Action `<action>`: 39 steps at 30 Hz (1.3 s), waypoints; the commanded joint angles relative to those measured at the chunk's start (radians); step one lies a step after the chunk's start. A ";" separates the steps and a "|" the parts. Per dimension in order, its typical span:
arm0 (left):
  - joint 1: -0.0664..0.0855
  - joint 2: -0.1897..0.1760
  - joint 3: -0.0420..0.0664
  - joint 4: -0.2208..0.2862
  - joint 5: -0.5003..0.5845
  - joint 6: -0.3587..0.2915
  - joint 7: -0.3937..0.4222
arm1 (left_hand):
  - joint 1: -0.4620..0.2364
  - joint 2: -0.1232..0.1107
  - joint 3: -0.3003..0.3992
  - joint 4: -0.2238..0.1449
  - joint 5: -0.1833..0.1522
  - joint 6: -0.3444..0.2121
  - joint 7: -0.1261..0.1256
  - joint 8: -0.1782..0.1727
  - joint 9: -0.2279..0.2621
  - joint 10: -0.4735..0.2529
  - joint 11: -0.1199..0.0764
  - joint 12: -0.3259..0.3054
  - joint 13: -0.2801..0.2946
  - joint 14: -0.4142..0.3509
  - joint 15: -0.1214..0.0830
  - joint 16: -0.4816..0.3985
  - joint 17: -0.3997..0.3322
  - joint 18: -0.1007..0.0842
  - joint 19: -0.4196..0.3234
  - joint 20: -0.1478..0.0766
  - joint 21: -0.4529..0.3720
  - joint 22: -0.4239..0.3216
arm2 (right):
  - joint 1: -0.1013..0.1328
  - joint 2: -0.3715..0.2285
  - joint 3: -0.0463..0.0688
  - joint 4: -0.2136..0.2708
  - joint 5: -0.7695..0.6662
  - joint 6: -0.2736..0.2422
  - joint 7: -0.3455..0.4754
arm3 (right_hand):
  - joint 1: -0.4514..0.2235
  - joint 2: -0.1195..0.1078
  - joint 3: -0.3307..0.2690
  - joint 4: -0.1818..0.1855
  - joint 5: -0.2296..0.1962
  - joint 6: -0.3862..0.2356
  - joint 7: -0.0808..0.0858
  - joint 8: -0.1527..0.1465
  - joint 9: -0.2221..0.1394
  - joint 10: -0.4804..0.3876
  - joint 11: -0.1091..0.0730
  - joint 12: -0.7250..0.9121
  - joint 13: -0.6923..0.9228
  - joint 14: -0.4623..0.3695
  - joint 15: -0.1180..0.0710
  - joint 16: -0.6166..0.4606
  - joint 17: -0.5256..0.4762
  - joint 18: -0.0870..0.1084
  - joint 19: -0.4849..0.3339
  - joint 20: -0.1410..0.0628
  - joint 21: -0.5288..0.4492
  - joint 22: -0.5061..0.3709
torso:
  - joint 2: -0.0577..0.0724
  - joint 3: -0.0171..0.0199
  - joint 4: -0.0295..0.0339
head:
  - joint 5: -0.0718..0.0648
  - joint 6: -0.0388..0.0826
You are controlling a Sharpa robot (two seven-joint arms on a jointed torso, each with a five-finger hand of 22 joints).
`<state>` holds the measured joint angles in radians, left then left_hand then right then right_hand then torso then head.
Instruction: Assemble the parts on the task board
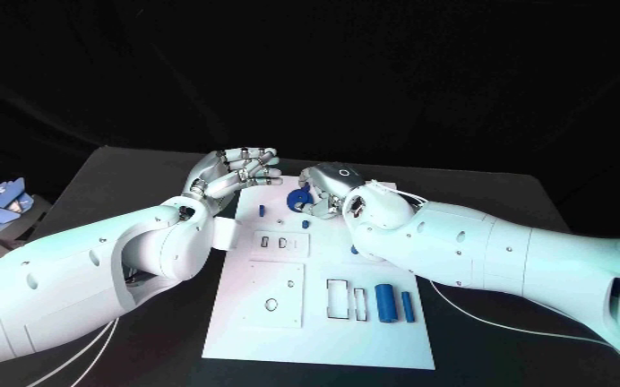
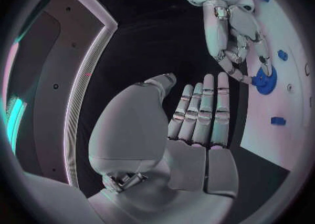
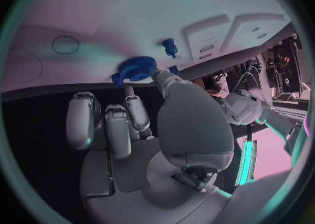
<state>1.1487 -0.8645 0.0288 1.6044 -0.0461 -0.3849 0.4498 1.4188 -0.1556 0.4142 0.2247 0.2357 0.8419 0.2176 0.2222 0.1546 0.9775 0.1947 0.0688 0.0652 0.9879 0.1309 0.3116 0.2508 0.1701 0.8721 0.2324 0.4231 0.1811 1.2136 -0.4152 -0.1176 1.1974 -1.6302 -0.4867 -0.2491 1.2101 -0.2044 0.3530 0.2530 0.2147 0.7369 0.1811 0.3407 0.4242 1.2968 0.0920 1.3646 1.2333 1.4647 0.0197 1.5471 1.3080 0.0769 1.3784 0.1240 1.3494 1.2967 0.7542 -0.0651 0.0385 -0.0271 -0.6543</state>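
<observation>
The white task board (image 1: 323, 338) lies in the middle of the black table. A blue gear (image 1: 297, 199) sits at the board's far edge, just inside the rim. My right hand (image 1: 331, 185) is at it: the thumb and a fingertip pinch the gear (image 3: 136, 69) while the other fingers curl in. My left hand (image 1: 239, 170) hovers by the board's far left corner, fingers stretched out flat (image 2: 197, 119), holding nothing. From there the right hand (image 2: 233, 34) shows touching the gear (image 2: 264, 82). A small blue peg (image 1: 306, 223) stands near the gear. Two blue cylinders (image 1: 385, 302) lie at the board's right side.
Rectangular slots (image 1: 342, 299) and a raised white square with a hole (image 1: 275, 293) mark the board's near half. Thin white cables (image 1: 517, 320) trail under my right arm. A blue-and-white object (image 1: 13, 199) sits at the table's left edge.
</observation>
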 commanded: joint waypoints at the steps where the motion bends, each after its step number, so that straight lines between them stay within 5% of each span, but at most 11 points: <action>1: 0.001 0.002 0.001 0.001 0.002 0.018 0.006 | -0.009 0.003 0.004 0.001 -0.004 -0.005 0.031 -0.005 -0.001 -0.006 -0.001 -0.005 -0.001 0.000 0.007 -0.007 0.001 0.010 0.002 0.003 0.006 0.002 | -0.001 0.003 0.000 -0.001 0.016 0.021 0.013 | -0.026 0.006 -0.027 0.032 0.005 -0.003 0.003 -0.010 -0.002 0.000 0.009 -0.006 -0.001 0.086 0.007 0.003 0.168 -0.005 -0.002 0.007 -0.008 0.000 | 0.000 0.0001 0.0003 | 0.001 -0.001; 12: 0.001 0.000 0.001 0.002 0.002 0.017 0.006 | -0.009 0.003 0.004 0.001 -0.004 -0.005 0.031 -0.005 -0.001 -0.006 -0.001 -0.005 -0.001 0.000 0.007 -0.007 0.001 0.010 0.002 0.003 0.006 0.002 | 0.000 -0.006 0.000 0.002 0.056 0.065 0.032 | -0.091 0.041 -0.067 0.038 0.045 0.020 -0.001 -0.012 0.001 0.003 0.007 -0.001 0.007 0.086 0.007 0.003 0.171 -0.004 -0.002 0.008 -0.011 0.002 | 0.000 0.0013 -0.0016 | 0.001 -0.001; 17: 0.001 -0.002 0.001 0.000 0.002 0.018 0.006 | -0.009 0.003 0.004 0.001 -0.004 -0.005 0.031 -0.005 -0.001 -0.006 -0.001 -0.005 -0.001 0.000 0.007 -0.007 0.001 0.010 0.002 0.003 0.006 0.002 | 0.001 -0.048 0.000 0.036 0.078 -0.002 0.047 | -0.097 0.058 -0.061 0.035 0.068 0.035 -0.005 -0.011 0.002 0.014 0.003 0.006 0.018 0.087 0.003 0.004 0.176 -0.006 0.003 0.005 -0.006 0.010 | -0.002 0.0028 -0.0019 | 0.000 0.002; 23: 0.001 -0.011 0.001 -0.002 0.002 0.020 0.009 | -0.009 0.003 0.004 0.001 -0.004 -0.005 0.031 -0.005 -0.001 -0.006 -0.001 -0.005 -0.001 0.000 0.007 -0.007 0.001 0.010 0.002 0.003 0.006 0.002 | 0.016 -0.163 0.008 0.129 0.197 -0.088 0.132 | -0.026 0.055 -0.028 0.005 0.086 0.039 -0.006 -0.021 0.000 0.014 0.000 0.005 0.018 0.086 0.000 0.003 0.170 -0.004 -0.002 0.002 -0.015 0.005 | -0.005 0.0042 -0.0128 | 0.004 0.006; 30: 0.001 -0.025 0.001 0.000 0.006 0.024 0.012 | -0.008 0.003 0.006 -0.003 -0.005 -0.004 0.031 -0.005 -0.001 -0.005 -0.001 -0.004 0.000 0.000 0.007 -0.008 0.003 0.011 0.001 0.003 0.008 0.002 | 0.045 -0.331 0.015 0.223 0.467 0.002 0.281 | 0.086 0.040 0.037 -0.075 0.038 0.046 -0.001 -0.038 -0.004 -0.002 0.004 -0.005 0.007 0.084 0.002 0.001 0.163 0.001 -0.018 0.003 -0.038 -0.012 | -0.013 0.0136 -0.0341 | 0.008 0.010; 34: 0.001 -0.030 0.001 0.003 0.007 0.028 0.014 | -0.008 0.003 0.007 -0.003 -0.005 -0.004 0.030 -0.005 -0.001 -0.005 -0.002 -0.003 0.000 0.000 0.007 -0.009 0.003 0.011 0.001 0.003 0.008 0.002 | 0.050 -0.397 0.016 0.230 0.540 0.055 0.339 | 0.110 0.026 0.050 -0.103 0.018 0.046 0.002 -0.046 -0.006 -0.009 0.006 -0.009 0.002 0.085 0.005 0.002 0.169 0.002 -0.023 0.005 -0.044 -0.015 | -0.015 0.0187 -0.0439 | 0.006 0.008; 39: 0.001 -0.033 0.000 0.005 0.008 0.033 0.014 | -0.008 0.003 0.007 -0.004 -0.005 -0.003 0.030 -0.005 -0.001 -0.004 -0.002 -0.003 0.000 0.000 0.007 -0.009 0.003 0.011 0.001 0.003 0.008 0.002 | 0.050 -0.453 0.015 0.212 0.567 0.101 0.379 | 0.137 0.013 0.068 -0.134 0.025 0.047 0.004 -0.054 -0.009 -0.015 0.007 -0.013 -0.003 0.086 0.006 0.003 0.177 0.002 -0.024 0.006 -0.046 -0.014 | -0.017 0.0237 -0.0488 | 0.006 0.008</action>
<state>1.1486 -0.8975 0.0286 1.6062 -0.0428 -0.3774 0.4514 1.4188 -0.1556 0.4170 0.2218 0.2357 0.8419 0.2176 0.2222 0.1547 0.9776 0.1947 0.0688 0.0652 0.9879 0.1309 0.3071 0.2523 0.1701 0.8721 0.2324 0.4271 0.1820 1.2639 -0.8626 -0.1021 1.4146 -1.1356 -0.4577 0.0520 1.3358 -0.1923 0.4187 0.1265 0.2345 0.7793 0.1821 0.2913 0.4167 1.2898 0.0985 1.3568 1.2309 1.4647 0.0196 1.5471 1.3075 0.0771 1.3604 0.1308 1.3064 1.2823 0.7394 -0.0454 -0.0048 -0.0221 -0.6459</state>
